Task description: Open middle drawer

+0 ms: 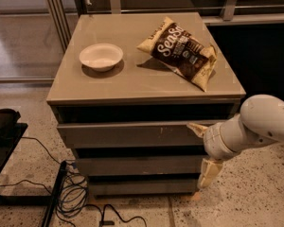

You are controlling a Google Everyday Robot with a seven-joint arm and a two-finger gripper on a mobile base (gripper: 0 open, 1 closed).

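Note:
The grey cabinet (146,86) has three drawer fronts. The middle drawer (137,166) is the plain grey front second from the top, and it sits in line with the others. My gripper (195,155) is at the cabinet's front right corner, level with the middle drawer's right end. It is open, with the pale fingers spread wide. The upper finger (197,128) lies against the right end of the scratched top front (128,134). The lower finger (208,173) hangs by the right end of the middle front. It holds nothing.
On the cabinet top are a white bowl (101,56) and a brown snack bag (182,52). The slim lowest front (142,187) is below. Black cables (71,195) and a dark stand (4,136) lie on the floor to the left. A glass partition stands behind.

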